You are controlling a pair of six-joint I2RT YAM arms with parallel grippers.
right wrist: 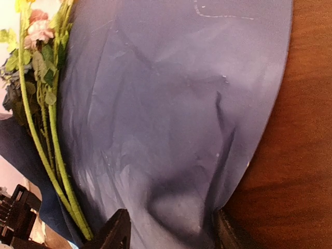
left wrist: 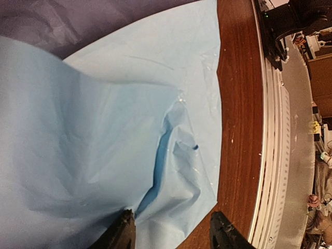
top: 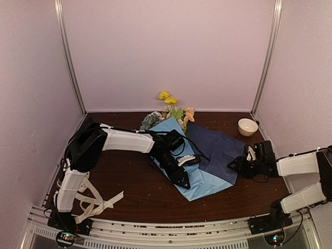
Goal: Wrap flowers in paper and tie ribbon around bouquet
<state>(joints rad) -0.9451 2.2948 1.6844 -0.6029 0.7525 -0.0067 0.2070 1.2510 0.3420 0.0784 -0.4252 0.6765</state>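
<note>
- While the left gripper (left wrist: 173, 223) hangs over the light-blue face of the paper (top: 199, 184), its jaws stand apart. The sheet's near corner lies loose between them and nothing is pinched.
- At the sheet's right edge, the right gripper (right wrist: 170, 223) also has its jaws apart. A soft hump of the navy flap (top: 220, 148) bulges between them, unclamped.
- The flowers (top: 171, 110) lie at the far end of the paper, blooms toward the back wall. Their green stems (right wrist: 54, 155) run along the navy flap's edge; whether they lie on it or under it I cannot tell.
- The ribbon (top: 98, 203) lies looped at the near left of the table (top: 135, 202), beside the left arm (top: 127, 141) and well apart from the paper. A white bowl (top: 247, 126) stands at the far right.
- Risk, as I judge it: with neither gripper holding, the creased flap could relax open, since only its own fold keeps its shape.
- Closing on the hump rather than on a clean edge could crumple or tear the thin sheet.
- A pull from one side alone could slide the whole sheet across the smooth wood and drag the flowers out of line, because nothing pins it down.
- The ribbon could snag on the left arm when that arm swings.
- Writing: none is legible. A faint pale dotted mark on the navy face is not readable text, and any print on the ribbon is too small to make out.
</note>
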